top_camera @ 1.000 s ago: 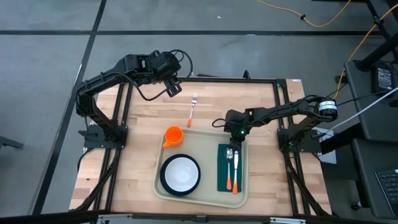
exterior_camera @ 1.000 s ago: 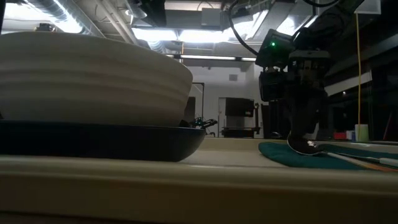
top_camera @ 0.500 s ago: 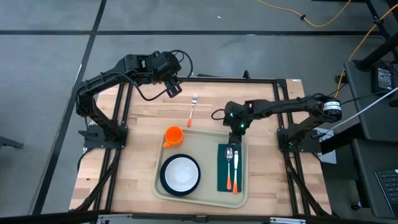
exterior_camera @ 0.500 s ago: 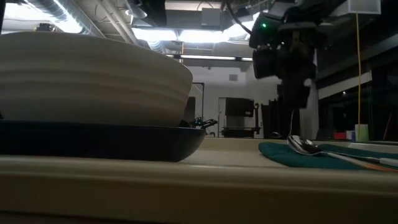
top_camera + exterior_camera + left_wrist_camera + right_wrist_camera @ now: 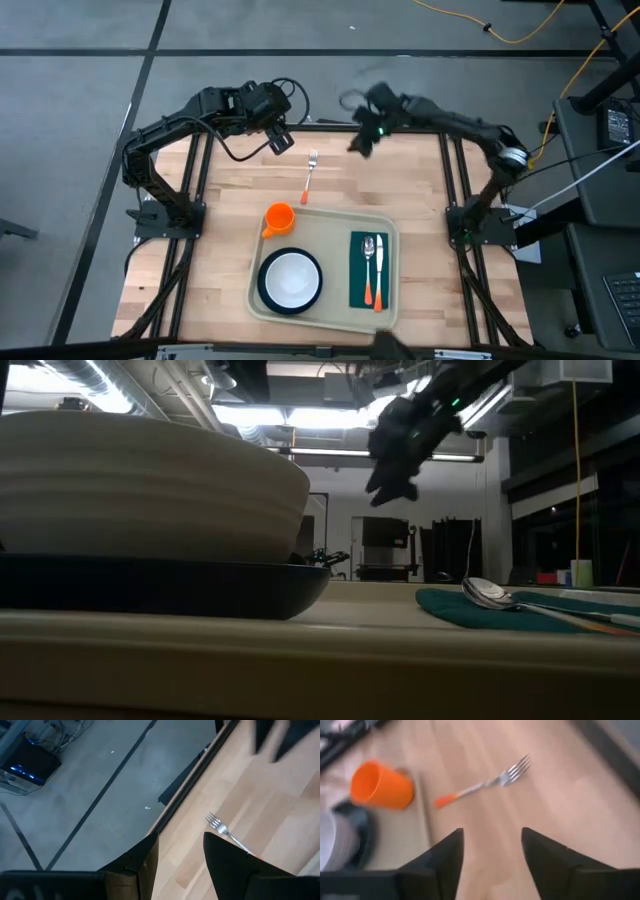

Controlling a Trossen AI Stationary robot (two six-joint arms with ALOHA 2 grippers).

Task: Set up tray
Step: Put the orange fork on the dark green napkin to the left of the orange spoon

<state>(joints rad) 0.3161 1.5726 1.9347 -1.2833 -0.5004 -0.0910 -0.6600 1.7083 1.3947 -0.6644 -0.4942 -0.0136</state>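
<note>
1. The tray (image 5: 322,262) lies on the near half of the tabletop (image 5: 220,240). It carries a dark plate with a white bowl (image 5: 291,279), an orange cup (image 5: 278,217) at its far-left corner, and a green napkin (image 5: 368,268) with a spoon (image 5: 368,250) and an orange-handled utensil on it.
2. The fork (image 5: 309,175) is the one piece off the tray. It lies on bare wood just beyond the tray's far rim, its long axis running roughly front to back with a slight slant: tines toward the far edge, orange handle end toward the tray.
3. The right end effector (image 5: 362,138) hangs above the far part of the tabletop, empty, its fingers spread. The fork lies to its left and a little nearer the tray.
4. The left end effector (image 5: 280,143) waits near the far-left edge, also empty with fingers apart. The fork lies to its right.
5. Both arms are close to the fork. The right wrist view has the whole fork ahead of its fingers, so the right arm seems better placed to reach it.
</note>
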